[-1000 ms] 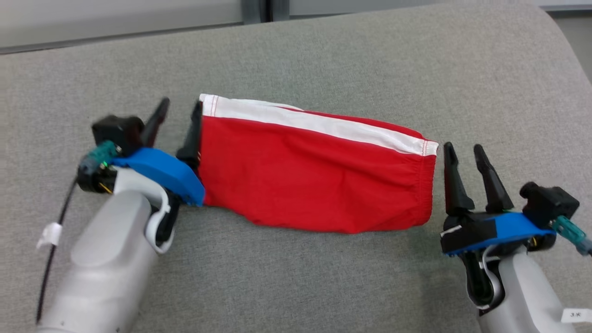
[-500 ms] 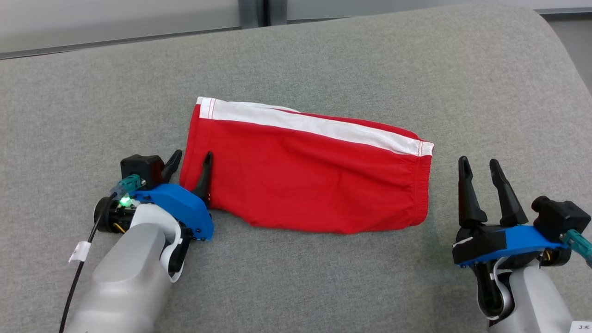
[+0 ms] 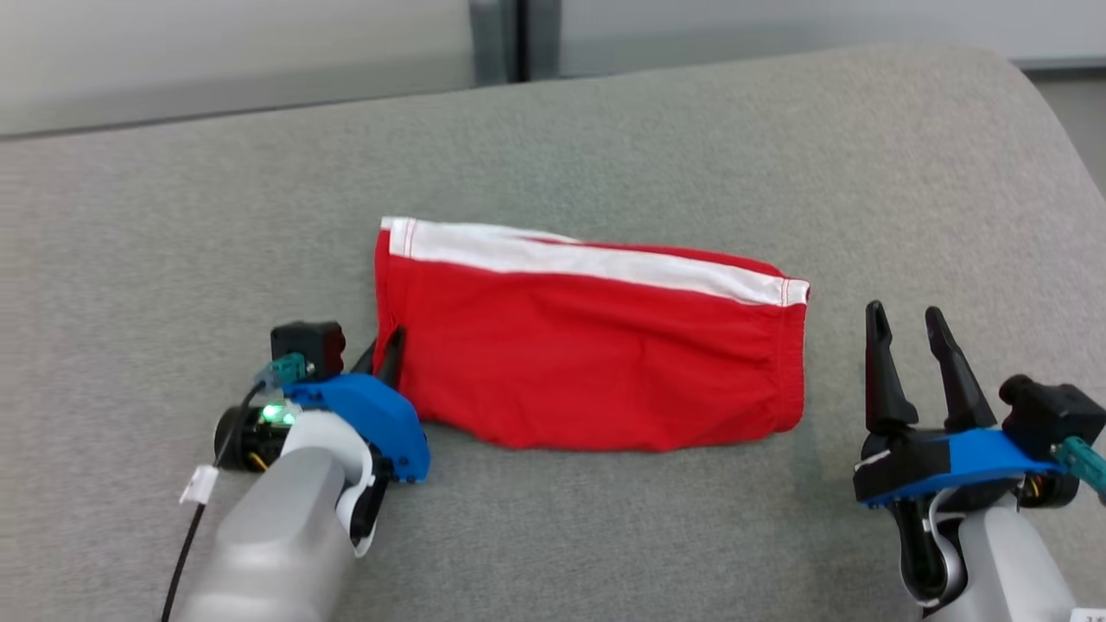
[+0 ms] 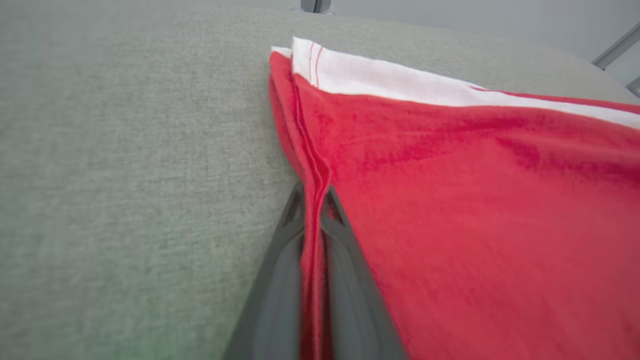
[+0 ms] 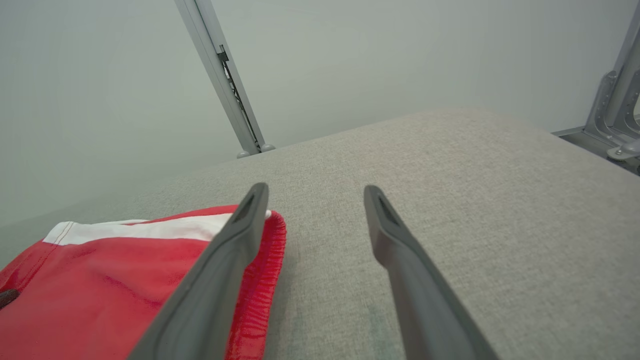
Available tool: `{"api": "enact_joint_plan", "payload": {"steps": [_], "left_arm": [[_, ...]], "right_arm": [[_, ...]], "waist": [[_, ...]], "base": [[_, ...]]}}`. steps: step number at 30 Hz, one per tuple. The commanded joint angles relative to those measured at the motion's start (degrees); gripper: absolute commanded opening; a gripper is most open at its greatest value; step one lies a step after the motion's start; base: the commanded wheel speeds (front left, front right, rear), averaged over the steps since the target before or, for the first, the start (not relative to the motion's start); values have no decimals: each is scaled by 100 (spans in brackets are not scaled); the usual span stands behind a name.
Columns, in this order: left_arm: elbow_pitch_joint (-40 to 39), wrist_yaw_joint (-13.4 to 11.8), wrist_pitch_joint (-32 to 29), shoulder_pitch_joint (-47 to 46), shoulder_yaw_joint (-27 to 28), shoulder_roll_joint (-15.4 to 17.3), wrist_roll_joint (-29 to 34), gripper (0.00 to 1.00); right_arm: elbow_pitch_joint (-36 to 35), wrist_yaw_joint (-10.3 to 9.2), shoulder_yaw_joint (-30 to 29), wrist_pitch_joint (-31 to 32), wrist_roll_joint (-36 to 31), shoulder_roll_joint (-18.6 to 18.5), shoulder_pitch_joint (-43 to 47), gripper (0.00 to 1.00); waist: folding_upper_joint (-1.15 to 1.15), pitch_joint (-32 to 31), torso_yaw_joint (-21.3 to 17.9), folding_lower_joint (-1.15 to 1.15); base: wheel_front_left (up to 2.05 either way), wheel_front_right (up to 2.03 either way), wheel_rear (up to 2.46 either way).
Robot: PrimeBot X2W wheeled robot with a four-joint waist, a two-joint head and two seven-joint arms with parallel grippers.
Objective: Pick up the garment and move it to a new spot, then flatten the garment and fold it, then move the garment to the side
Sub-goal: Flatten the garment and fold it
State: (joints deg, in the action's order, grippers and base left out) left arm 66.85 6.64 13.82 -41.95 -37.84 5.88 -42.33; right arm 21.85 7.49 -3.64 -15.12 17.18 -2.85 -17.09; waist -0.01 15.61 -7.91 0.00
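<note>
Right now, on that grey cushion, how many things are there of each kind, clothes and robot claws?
Garments: 1, the red shorts with a white stripe.
Grippers: 2, the left gripper shut on the shorts' edge, and the right gripper open beside their other end.
Total: 3

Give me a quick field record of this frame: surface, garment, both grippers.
surface: grey fabric cushion
garment: red garment, lying fairly flat and lengthwise across the cushion
trim: white band along the far edge
left gripper: shut on the hem at the garment's left end, near corner
right gripper: open, holding nothing, beside the garment's right end, apart from it
task stage: grasp on one end only
</note>
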Motion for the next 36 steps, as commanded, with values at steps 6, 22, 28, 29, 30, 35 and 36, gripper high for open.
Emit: {"api": "enact_joint_plan", "payload": {"steps": [6,22,28,29,30,35,36], "left_arm": [[-179,-221,141,531,152,-80,27,0],[-2341,-1044,145,2537,1588,-121,1232,100],[-3314,-1333,144,3110,2128,-112,2276,100],[-3463,-1369,144,3215,2172,-109,2468,100],[-3599,-1389,143,3306,2232,-129,2554,100],[-4019,-1362,140,3753,2507,-216,2848,100],[-4043,-1324,140,3796,2540,-232,2876,100]], "right_arm": [[76,1,-97,-3,-151,-15,321,100],[173,1,41,-3,-523,-16,758,100],[121,1,167,-3,-717,-15,684,100],[149,1,173,-3,-724,-15,680,100],[160,1,196,-3,-752,-17,661,100],[270,1,283,-3,-884,-15,615,100],[327,1,263,-3,-880,-20,597,100]], "waist": [[1,-472,314,0],[1,-1180,890,0],[1,-1399,962,0],[1,-1428,970,0],[1,-1445,980,0],[1,-1466,1083,0],[1,-1449,1109,0]], "base": [[0,0,0],[0,0,0],[0,0,0],[0,0,0],[0,0,0],[0,0,0],[0,0,0]]}}
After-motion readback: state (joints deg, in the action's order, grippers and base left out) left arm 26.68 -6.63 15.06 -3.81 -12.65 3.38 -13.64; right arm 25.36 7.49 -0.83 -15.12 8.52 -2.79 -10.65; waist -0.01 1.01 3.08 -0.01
